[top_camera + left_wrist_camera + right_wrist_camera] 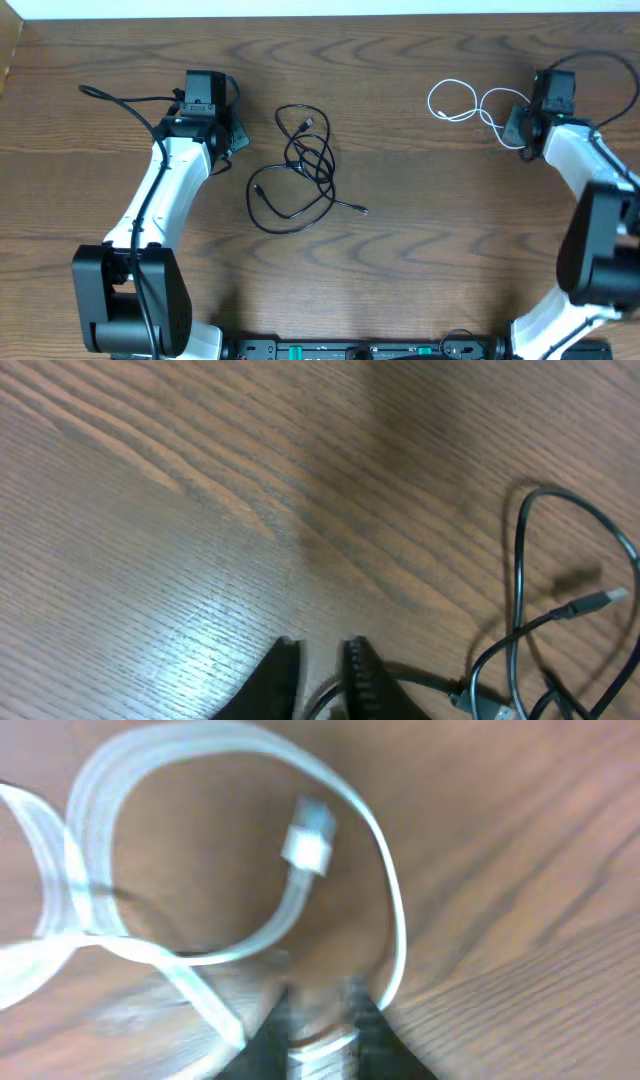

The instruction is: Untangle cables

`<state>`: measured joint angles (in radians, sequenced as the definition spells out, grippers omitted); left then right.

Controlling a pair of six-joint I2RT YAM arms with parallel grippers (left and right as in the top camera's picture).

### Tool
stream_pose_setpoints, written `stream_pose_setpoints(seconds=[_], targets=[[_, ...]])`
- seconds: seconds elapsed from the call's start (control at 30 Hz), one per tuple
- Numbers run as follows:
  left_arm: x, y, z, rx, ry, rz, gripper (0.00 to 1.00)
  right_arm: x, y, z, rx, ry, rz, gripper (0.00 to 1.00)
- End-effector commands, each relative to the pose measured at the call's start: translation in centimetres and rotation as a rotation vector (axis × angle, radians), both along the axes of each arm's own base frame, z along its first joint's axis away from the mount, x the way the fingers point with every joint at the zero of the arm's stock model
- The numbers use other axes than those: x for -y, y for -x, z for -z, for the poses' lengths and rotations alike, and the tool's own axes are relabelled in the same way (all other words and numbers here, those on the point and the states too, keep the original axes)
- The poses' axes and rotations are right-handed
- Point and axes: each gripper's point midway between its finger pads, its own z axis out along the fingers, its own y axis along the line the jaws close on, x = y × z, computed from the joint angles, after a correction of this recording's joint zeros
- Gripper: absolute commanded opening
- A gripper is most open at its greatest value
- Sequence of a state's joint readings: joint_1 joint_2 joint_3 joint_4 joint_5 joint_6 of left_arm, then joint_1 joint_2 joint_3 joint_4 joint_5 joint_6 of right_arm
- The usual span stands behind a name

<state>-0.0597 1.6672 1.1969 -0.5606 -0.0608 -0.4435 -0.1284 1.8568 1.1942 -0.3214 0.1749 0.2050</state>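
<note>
Over the white cable (82,870) with slightly open, empty fingers, the right gripper (320,1025) sits at the upper right of the wooden table (420,230). The black cables (315,160) lie tangled at centre frame, well apart from the white one. Just left of them, the left gripper (322,675) shows a narrow gap; it holds nothing.

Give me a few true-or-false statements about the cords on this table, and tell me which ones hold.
1. The white cord lies apart from the black cords. True.
2. The white cord lies beside the left arm. False: it lies by the right gripper, which is slightly open and does not hold it.
3. The black cords lie in loose loops around the middle of the table. True.
4. The white cord's plug is pushed into a socket. False: it lies free on the wood, inside a loop.
</note>
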Motion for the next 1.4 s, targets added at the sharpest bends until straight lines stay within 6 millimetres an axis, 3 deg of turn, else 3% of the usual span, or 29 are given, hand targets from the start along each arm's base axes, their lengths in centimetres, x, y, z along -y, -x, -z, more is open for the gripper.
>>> stream_pose_setpoints(seconds=[0.0,0.13,0.3,0.4,0.5,0.63,0.83,1.0,1.13,1.23,1.37], targets=[[0.9,0.2,0.2,-0.007,0.055,0.020,0.29,-2.3,-1.0,-8.4,0.185,0.019,-0.079,0.33],[4.5,0.6,0.1,-0.023,0.214,0.157,0.33,-7.2,-0.4,-12.2,0.262,-0.104,-0.232,0.59],[7.1,3.0,0.9,-0.117,0.274,0.222,0.33,-12.6,1.3,-12.1,0.223,-0.297,-0.406,0.79],[8.3,4.1,2.0,-0.149,0.268,0.242,0.33,-13.8,2.2,-11.2,0.176,-0.337,-0.434,0.78],[9.1,4.5,3.5,-0.145,0.250,0.213,0.33,-14.7,2.7,-10.9,0.150,-0.350,-0.453,0.71],[11.4,4.3,4.8,-0.091,0.266,0.253,0.33,-16.2,3.5,-10.4,0.116,-0.363,-0.484,0.65],[15.0,3.9,6.4,-0.048,0.271,0.338,0.32,-17.4,4.2,-10.1,0.089,-0.368,-0.511,0.64],[14.0,3.3,9.4,-0.068,0.185,0.214,0.32,-18.3,4.7,-9.9,0.070,-0.372,-0.529,0.64],[14.2,2.9,10.5,-0.072,0.191,0.200,0.32,-18.4,4.8,-9.8,0.062,-0.373,-0.532,0.65],[14.3,2.7,10.6,-0.065,0.193,0.202,0.21,-18.4,4.9,-9.7,0.059,-0.367,-0.541,0.65],[14.4,2.5,9.8,-0.043,0.198,0.205,0.23,-18.4,5.0,-9.7,0.056,-0.367,-0.540,0.65]])
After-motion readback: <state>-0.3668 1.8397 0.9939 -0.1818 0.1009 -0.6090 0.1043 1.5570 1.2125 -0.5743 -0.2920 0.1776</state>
